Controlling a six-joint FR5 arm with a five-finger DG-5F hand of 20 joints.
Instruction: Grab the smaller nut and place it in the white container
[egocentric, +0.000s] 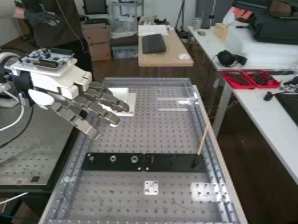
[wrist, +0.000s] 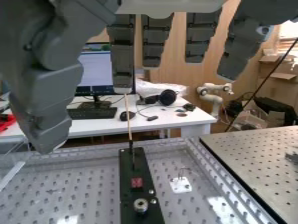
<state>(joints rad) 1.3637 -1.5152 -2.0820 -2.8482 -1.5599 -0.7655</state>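
Perforated metal formed the bench (egocentric: 146, 137) in the high view, with a pale wooden table (egocentric: 161, 56) in the room behind it. Low down lay the black bar (egocentric: 174, 163), and on it stood the smaller nut (egocentric: 91, 158), at the end of a row with the larger nut (egocentric: 113, 158) and the bearing (egocentric: 134, 159). Farther up, the white container (egocentric: 131, 106) sat partly behind the hand (egocentric: 74, 119), whose fingers were loosely extended, wide and empty. Going by that, nothing of the job was done: gripping the nut, lifting it, carrying it over and letting it go inside the container were all left. The nut looked tiny, a greyish metal spot against the black, slighter than its neighbours, its outline too small to make out.

In the wrist view the fingers hung apart, the thumb well away from them, with nothing held. Beyond them, a round metal part (wrist: 141, 204) stood on the bar near a wooden stick (wrist: 128, 117); which part it was could not be told.
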